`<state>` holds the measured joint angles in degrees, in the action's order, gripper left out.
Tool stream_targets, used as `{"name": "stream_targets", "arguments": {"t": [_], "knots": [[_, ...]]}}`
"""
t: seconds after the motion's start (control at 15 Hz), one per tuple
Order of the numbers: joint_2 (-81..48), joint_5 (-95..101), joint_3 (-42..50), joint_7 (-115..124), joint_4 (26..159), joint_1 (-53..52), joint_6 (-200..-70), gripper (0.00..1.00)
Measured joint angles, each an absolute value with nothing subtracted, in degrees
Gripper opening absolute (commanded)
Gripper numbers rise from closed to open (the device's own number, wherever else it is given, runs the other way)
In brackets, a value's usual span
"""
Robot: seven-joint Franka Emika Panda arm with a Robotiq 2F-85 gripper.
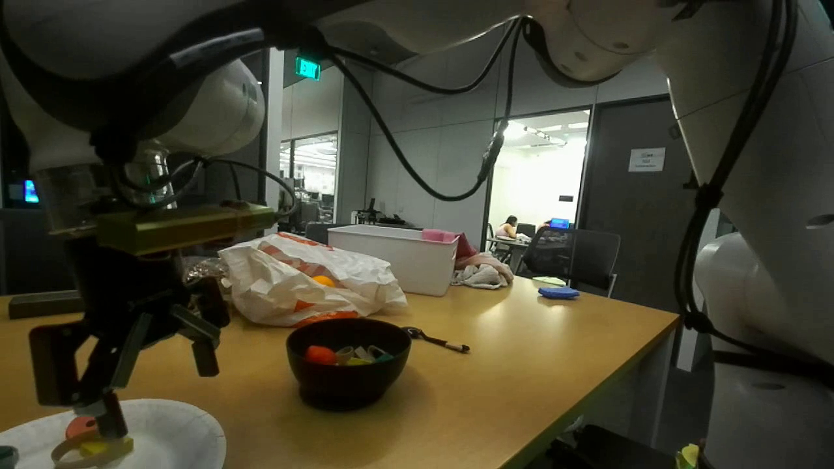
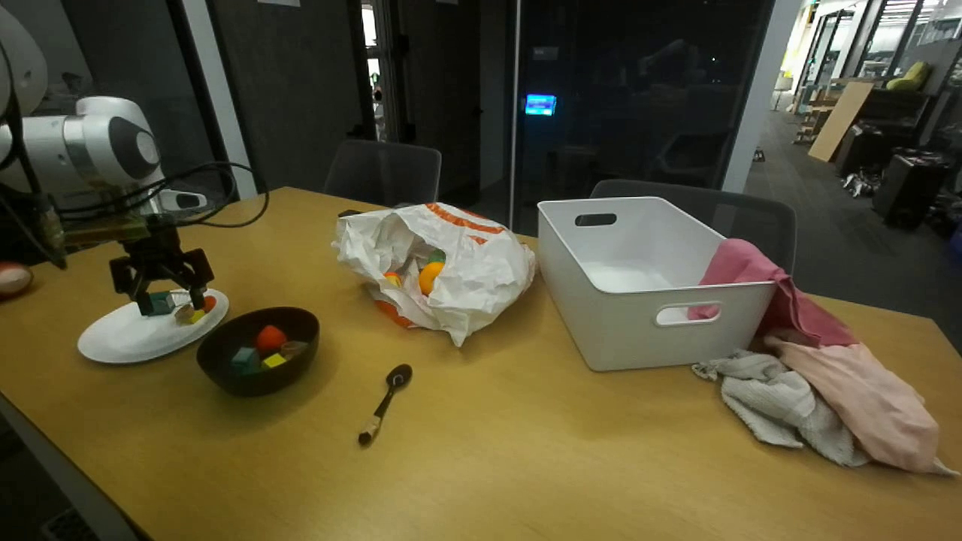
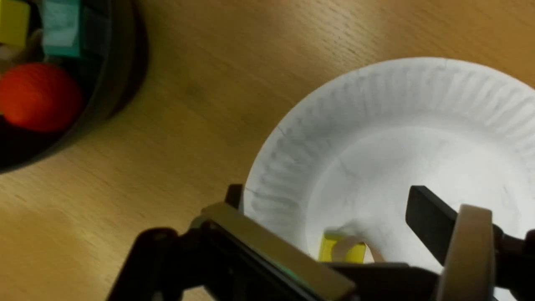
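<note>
My gripper [image 1: 159,389] is open and holds nothing. It hangs above a white paper plate [image 1: 189,423], which also shows in the wrist view [image 3: 401,92]. On the plate lie a yellow block [image 3: 328,246], a tan ring [image 3: 340,247] against it, a red piece [image 1: 78,427] and a teal block [image 2: 160,303]. One fingertip is close to the ring and yellow block; I cannot tell whether it touches them. The gripper hides part of the plate in the wrist view. Beside the plate stands a dark bowl [image 2: 255,382] holding a red-orange ball [image 2: 270,338], a teal block [image 2: 245,360] and a yellow block [image 2: 273,361].
A white plastic bag [image 2: 488,278] with orange fruit-like items inside lies behind the bowl. A white bin [image 2: 631,330] with a pink cloth [image 2: 804,304] over its rim stands beyond. A black spoon [image 2: 383,404] and a blue item [image 1: 558,292] lie on the table.
</note>
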<state>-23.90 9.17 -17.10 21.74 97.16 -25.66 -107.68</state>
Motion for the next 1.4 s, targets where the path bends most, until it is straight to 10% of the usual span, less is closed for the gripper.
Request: {"name": "stream_targets", "arguments": {"t": [0.8, 0.87, 1.4], "knots": [[-31.43, 8.48, -15.66, 18.13, 92.36, -26.66, -116.47, 1.0], [-31.59, 8.48, -15.64, 18.35, 92.29, -26.96, -116.61, 0.75], [-31.95, 8.48, -15.07, 18.66, 91.6, -27.79, -116.39, 0.19]]}}
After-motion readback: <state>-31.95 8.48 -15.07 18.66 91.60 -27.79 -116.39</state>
